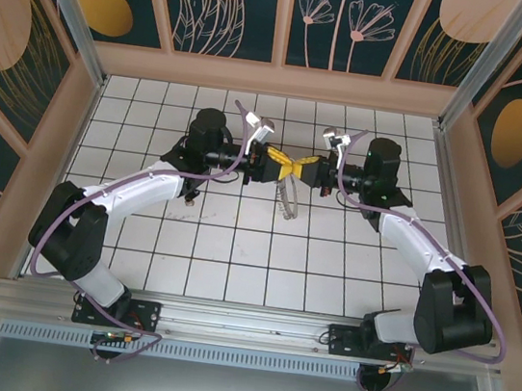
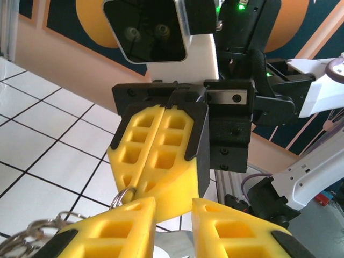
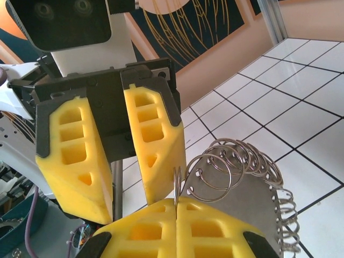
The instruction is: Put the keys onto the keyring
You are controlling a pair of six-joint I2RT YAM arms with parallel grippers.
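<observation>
The keyring (image 3: 252,204) (image 1: 289,201) is a flat silvery plate edged with several wire rings; it hangs in the air under both grippers. My right gripper (image 3: 176,203) is shut on one small split ring (image 3: 176,183) of it. My left gripper (image 2: 172,207) faces it tip to tip, its fingers a little apart with the grey flat metal (image 2: 166,248) between them. More of the rings (image 2: 27,236) trail off at the lower left of the left wrist view. A tiny dark speck on the tiles by the left forearm (image 1: 190,197) may be the keys.
White tiled floor (image 1: 232,260) lies under the arms, walled by patterned panels (image 1: 229,6) on three sides. Both grippers (image 1: 289,167) meet above the middle of the far half. Purple cables (image 1: 62,226) run along each arm.
</observation>
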